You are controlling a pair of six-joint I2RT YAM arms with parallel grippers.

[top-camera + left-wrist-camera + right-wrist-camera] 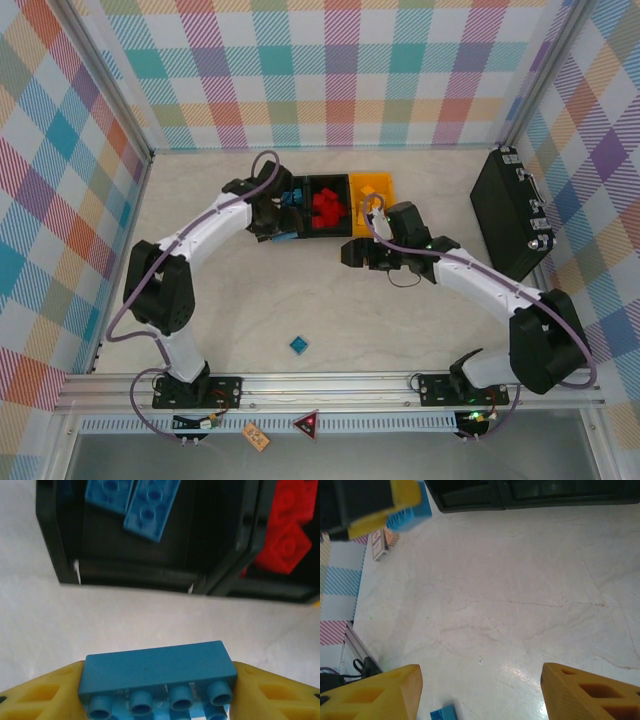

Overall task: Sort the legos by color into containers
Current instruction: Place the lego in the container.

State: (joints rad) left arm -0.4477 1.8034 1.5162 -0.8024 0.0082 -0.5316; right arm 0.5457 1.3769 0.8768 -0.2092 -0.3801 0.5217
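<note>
My left gripper (157, 680) is shut on a blue lego (157, 667), a long brick with its studs facing the camera. It hangs just in front of the left black container (150, 575), which holds flat blue legos (145, 505). The middle black container (345, 180) holds red legos (326, 207), and the yellow-orange container (389, 186) stands at the right of the row. My right gripper (480, 690) stands open above bare table, near the row's right end (350, 250). A small blue lego (298, 344) lies alone on the table towards the near edge, and in the right wrist view it sits by my left fingertip (444, 713).
A large flat black case (512, 212) with metal latches stands against the right wall. Small printed cards (382, 547) lie on the table near the left wall. Checked walls close in the table on three sides. A metal rail (330, 385) runs along the near edge.
</note>
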